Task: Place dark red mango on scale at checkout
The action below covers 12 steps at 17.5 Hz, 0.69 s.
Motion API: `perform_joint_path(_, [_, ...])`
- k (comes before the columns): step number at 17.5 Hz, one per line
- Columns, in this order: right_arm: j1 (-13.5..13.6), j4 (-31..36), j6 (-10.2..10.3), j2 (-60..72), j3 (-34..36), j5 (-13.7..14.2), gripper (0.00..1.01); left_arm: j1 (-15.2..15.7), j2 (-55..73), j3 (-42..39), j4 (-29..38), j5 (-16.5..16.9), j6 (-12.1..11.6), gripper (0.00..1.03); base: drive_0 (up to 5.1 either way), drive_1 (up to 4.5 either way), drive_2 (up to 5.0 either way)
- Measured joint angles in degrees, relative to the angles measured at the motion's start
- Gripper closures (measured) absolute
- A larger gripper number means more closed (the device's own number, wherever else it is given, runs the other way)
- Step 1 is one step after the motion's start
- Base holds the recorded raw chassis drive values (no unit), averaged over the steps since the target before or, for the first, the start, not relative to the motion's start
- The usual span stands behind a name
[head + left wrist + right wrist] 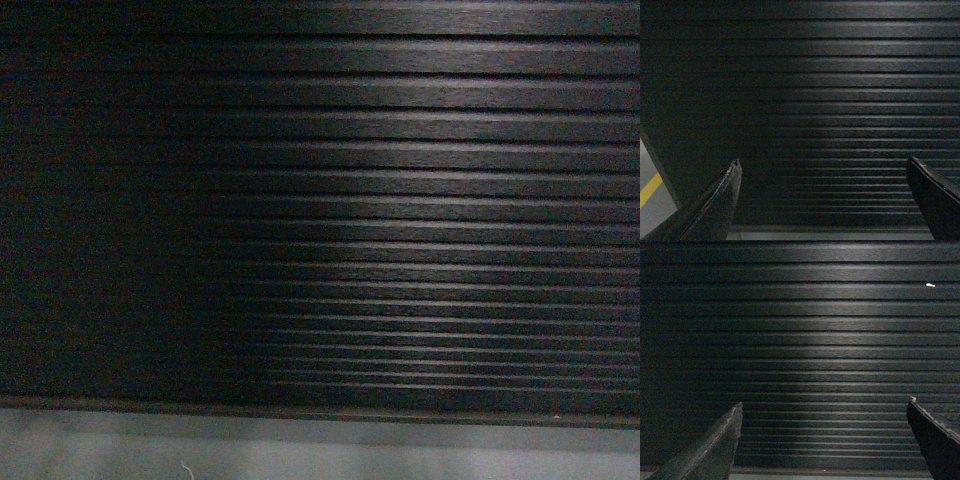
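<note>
Grippers come nearest: the left gripper (822, 165) and the right gripper (824, 407) both hang spread wide, holding nothing. Beyond them the checkout (400, 200) fills every view with its ribbed dark front above a grey plinth (300, 450); mango and scale are out of view.

You see very little of the robot here. In your left wrist view, the left gripper (822, 165) shows as two black fingers (715, 202) rising from the bottom corners, each a tapering wedge with a matte, slightly rough surface and a thin paler edge along its inner side. Your right wrist view shows the right gripper (824, 405) built the same way: two dark, wedge-shaped fingers (712, 445) with worn, lighter rims. Your head view shows no part of the robot.
</note>
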<state>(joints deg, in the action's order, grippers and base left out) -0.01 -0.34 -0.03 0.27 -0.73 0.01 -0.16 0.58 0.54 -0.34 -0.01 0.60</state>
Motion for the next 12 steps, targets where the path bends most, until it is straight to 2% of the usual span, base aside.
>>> perform_joint_path(12, [0.0,0.1,0.0,0.0,0.0,0.0,0.03,0.0,0.0,0.0,0.1,0.0,0.0,0.05,0.0,0.0,0.0])
